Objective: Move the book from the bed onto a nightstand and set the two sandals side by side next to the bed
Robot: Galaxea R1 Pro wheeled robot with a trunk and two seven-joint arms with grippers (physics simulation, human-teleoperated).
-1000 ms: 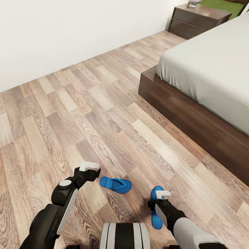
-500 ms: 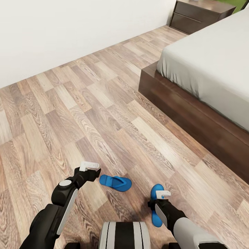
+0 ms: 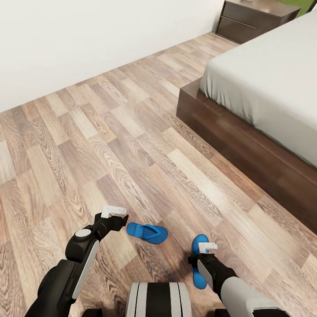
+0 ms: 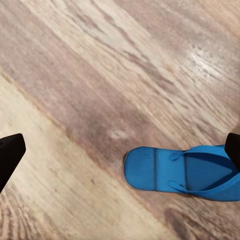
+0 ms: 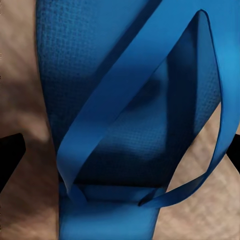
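Sandals on floor, apart, not parallel: one point(image 3: 147, 232) by left tool point(image 3: 115, 215), other point(image 3: 199, 262) under right tool point(image 3: 206, 250). Both tools spread wide, empty. Bed point(image 3: 246, 145) well apart. Judgement: lower right tool squarely over the strap point(image 5: 125, 95), close on sole edge, avoid dragging.

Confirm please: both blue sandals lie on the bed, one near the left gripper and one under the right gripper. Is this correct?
Not quite. The sandals lie on the wood floor, not on the bed, as the head view shows. The rest holds: one sandal lies near the left gripper, and the other sandal sits under the right gripper.
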